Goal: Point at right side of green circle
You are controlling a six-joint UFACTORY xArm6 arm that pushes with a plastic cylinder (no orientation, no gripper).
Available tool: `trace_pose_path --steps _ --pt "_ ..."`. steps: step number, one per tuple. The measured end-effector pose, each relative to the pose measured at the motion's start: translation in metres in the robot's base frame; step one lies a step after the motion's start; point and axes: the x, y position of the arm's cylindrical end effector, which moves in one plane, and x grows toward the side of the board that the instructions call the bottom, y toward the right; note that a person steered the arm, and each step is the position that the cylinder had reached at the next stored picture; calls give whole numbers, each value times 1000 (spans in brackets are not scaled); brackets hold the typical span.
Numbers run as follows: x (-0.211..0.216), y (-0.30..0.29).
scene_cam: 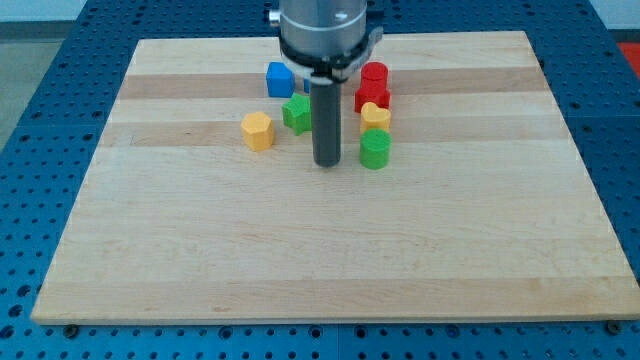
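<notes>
My tip (327, 163) rests on the wooden tabletop (300, 250), just to the view's left of the green circle (375, 149), apart from it. There is no hand, only the rod, holding nothing. A yellow block (375, 116) sits just above the green circle, red blocks (373, 88) beyond

I have one cam only, no 2nd view to overlap. It looks down at an angle from beyond the wooden board (330, 250)'s near edge, facing the far edge. Mid range: whole board fits in frame, w/ blue perforated table (40, 150) around it.
</notes>
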Motion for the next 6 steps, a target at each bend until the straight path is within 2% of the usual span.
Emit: trace_pose_path --steps 1,2,4,5,6 --pt "39 18" --pt "40 71" --pt "4 135" --pt "-13 131" --pt "-16 101"
